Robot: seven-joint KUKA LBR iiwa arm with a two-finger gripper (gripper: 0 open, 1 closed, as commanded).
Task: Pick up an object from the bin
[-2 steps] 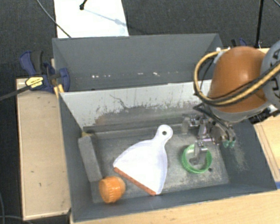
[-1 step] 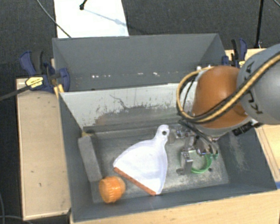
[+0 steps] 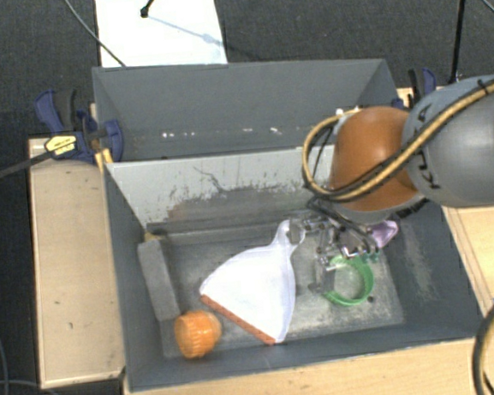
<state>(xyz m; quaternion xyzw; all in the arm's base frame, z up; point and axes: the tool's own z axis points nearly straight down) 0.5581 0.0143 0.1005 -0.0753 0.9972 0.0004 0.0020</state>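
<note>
Bin (image 3: 248, 106), whisk brush, orange ball (image 3: 196, 333); gripper (image 3: 333, 256) over green ring (image 3: 355, 295)

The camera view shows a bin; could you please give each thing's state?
gripper, low over green ring.
green ring, lying flat.
white whisk brush, smooth, lying flat.
orange ball, loose, uncovered.
grey block, lying along left wall.
purple thing, partly hidden behind gripper.

Robotics lab, cabled arm (image 3: 471, 151), grey metal bin (image 3: 238, 98)
</note>
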